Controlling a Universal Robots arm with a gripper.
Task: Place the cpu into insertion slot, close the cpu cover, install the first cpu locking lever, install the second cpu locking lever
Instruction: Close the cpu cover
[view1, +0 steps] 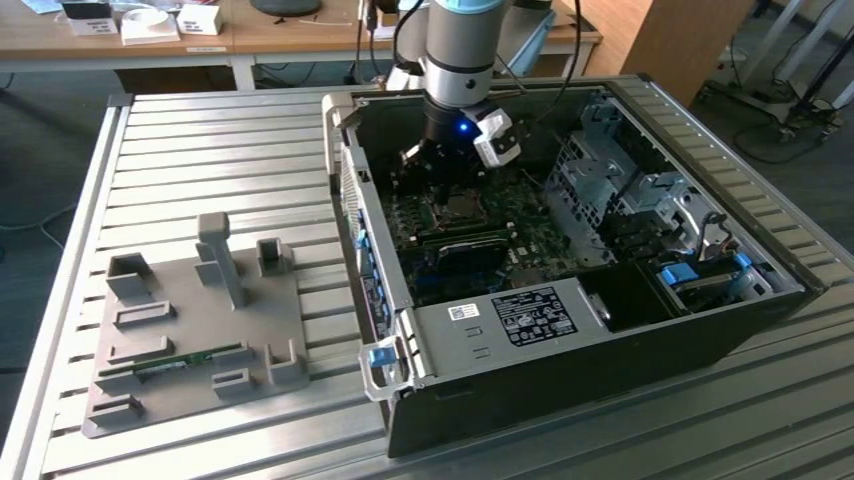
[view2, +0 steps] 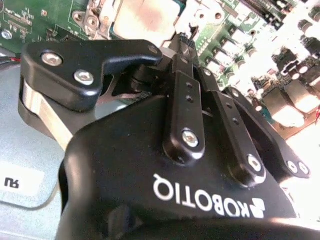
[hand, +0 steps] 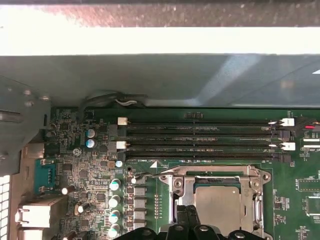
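Pincer (hand: 187, 210) looks closed and empty, tips at cpu cover (hand: 218, 172) rim; cpu (hand: 222, 200) seated in insertion slot (hand: 220, 185), framed by the lowered cover's window, just beside tips.

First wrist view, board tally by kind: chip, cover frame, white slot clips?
chip: 1
cover frame: 1
white slot clips: 4
Total: 6

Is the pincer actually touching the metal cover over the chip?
Cannot tell. In the first wrist view the pincer lies over the cover at its edge, but whether it presses on it or hovers just above is hidden.
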